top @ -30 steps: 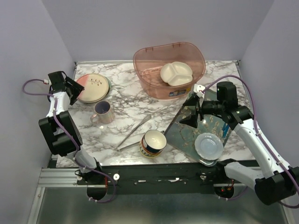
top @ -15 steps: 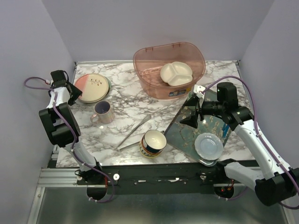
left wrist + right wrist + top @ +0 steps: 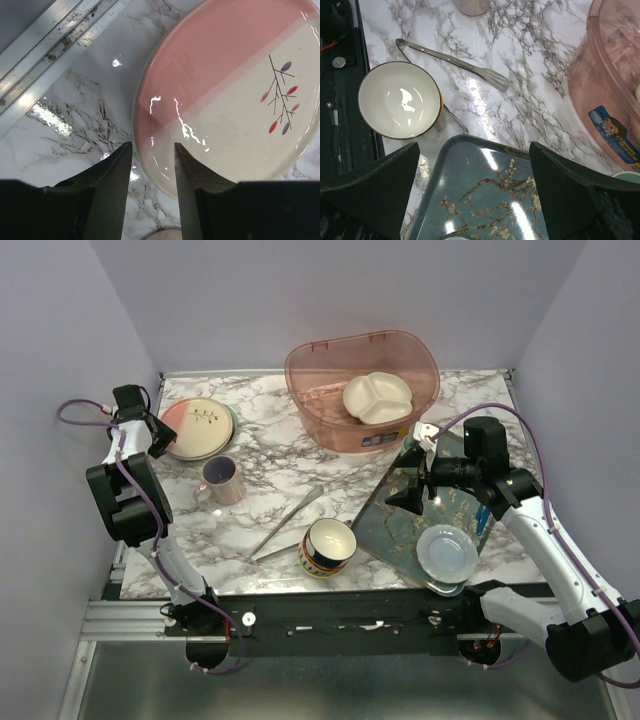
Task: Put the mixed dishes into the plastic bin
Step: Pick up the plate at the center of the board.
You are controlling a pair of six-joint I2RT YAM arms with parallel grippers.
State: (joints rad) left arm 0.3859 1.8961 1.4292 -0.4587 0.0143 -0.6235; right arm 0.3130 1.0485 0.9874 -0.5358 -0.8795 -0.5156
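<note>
Since a second ago, left arm swings in toward the far-left corner and my left claw (image 3: 158,428) narrows. Right arm, no change seen.

Progress: early. One cream divided dish (image 3: 378,398) lies inside the plastic bin (image 3: 320,425). Everything else in view is outside it:
- pink-and-cream plate (image 3: 195,423), stacked on a mint-green plate (image 3: 232,426), far left of the worktop (image 3: 280,460)
- lilac mug (image 3: 220,478), just in front of that stack
- navy-and-yellow bowl (image 3: 328,545), near edge, beside the tongs (image 3: 290,520)
- pale dish (image 3: 447,550) on the floral tray (image 3: 395,530)

Left claw (image 3: 152,165): narrow but not closed. The jaws straddle the rim of the pink-and-cream plate (image 3: 225,100), one finger outside the edge, one over the glaze. A gap shows on both sides, so I judge it not yet clamped.

Right claw (image 3: 474,150): wide, holding nothing, hovering over the tray's near-left corner.

Orientation: plate is round — no long axis. It lies flat, face up, pink half toward the back-left corner and cream half toward the mug. The rim nearest the worktop's left edge is what my left claw addresses. Bin sits mouth up at the far centre, long axis running left to right — well apart from the plate.

Left to do, by my reckoning: grip, lift and carry this plate rightward, then the other pieces.
</note>
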